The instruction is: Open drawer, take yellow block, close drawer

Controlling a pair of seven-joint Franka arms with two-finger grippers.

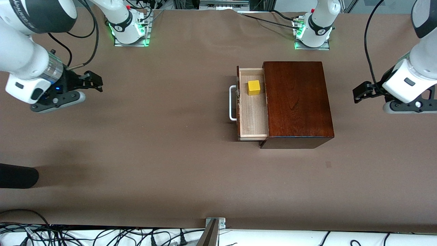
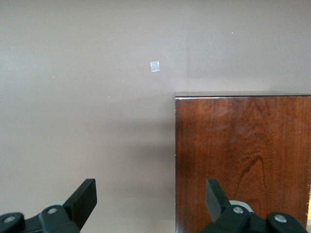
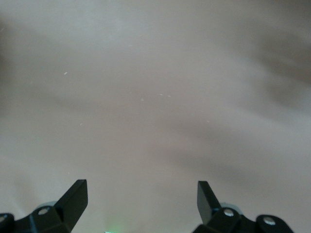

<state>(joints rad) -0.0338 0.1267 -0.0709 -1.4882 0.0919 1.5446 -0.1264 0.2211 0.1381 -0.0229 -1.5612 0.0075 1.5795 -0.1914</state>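
The dark reddish-brown wooden box [image 1: 297, 99] stands on the table toward the left arm's end. Its drawer [image 1: 252, 118] is pulled open, with the white bar handle [image 1: 233, 103] facing the right arm's end. The yellow block [image 1: 253, 87] lies in the drawer, in the part farther from the front camera. My left gripper [image 1: 358, 93] is open and empty, over the table beside the closed end of the box; the box top also shows in the left wrist view [image 2: 243, 160]. My right gripper [image 1: 95, 81] is open and empty, over bare table at the right arm's end.
The brown table cover [image 1: 153, 136] spreads all round the box. A black object [image 1: 17, 176] juts in at the right arm's end, near the front camera. Cables [image 1: 102, 235] lie along the edge nearest that camera. A small pale mark [image 2: 155, 66] shows on the table.
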